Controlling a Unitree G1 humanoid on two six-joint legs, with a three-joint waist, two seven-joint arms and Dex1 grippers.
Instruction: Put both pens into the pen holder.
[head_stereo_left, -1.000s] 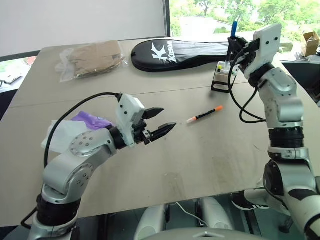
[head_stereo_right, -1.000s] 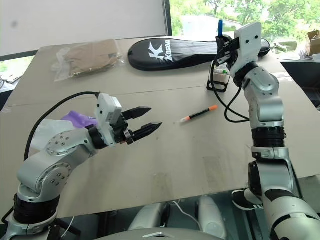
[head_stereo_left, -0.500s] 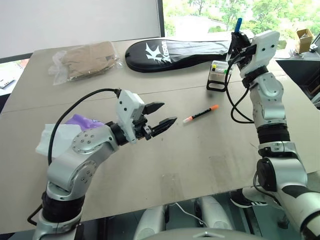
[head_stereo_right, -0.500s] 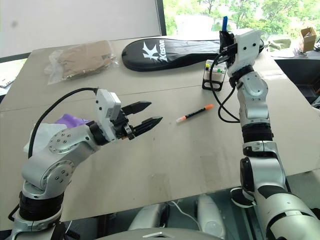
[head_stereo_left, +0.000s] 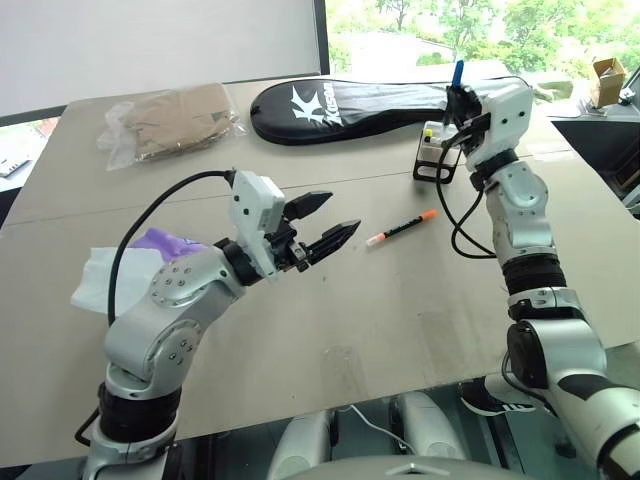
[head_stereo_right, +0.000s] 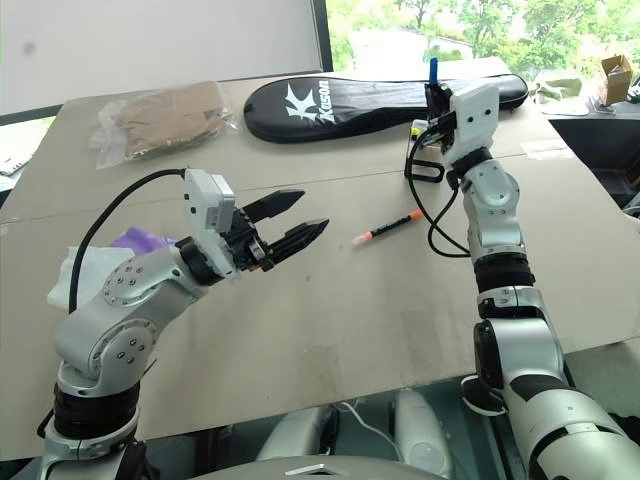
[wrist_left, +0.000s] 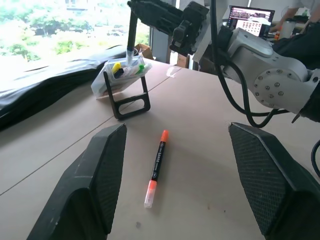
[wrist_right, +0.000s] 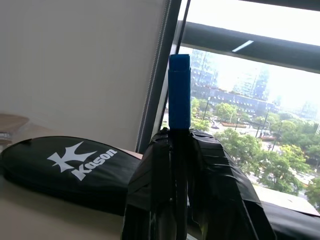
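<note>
The pen holder (head_stereo_left: 434, 142), white on a black frame with yellow and green caps showing, stands at the table's far right. My right gripper (head_stereo_left: 462, 101) hangs just above it, shut on the dark pen with the blue cap (wrist_right: 179, 92). That pen is upright, and in the left wrist view its lower tip (wrist_left: 129, 54) reaches the holder's top (wrist_left: 122, 75). The black pen with the orange cap (head_stereo_left: 404, 229) lies flat mid-table, below and left of the holder. My left gripper (head_stereo_left: 336, 215) hovers open to the left of this pen (wrist_left: 156, 162), pointing at it with nothing between its fingers.
A long black racket bag (head_stereo_left: 350, 100) lies along the far edge behind the holder. A clear plastic bag with brown contents (head_stereo_left: 175, 118) sits at the back left. White and purple cloth (head_stereo_left: 120, 265) lies under my left arm. Bare tabletop surrounds the orange-capped pen.
My right gripper has come down with the blue-capped pen, bringing it over the holder. The left gripper stays open in much the same place. The camera view has shifted.
</note>
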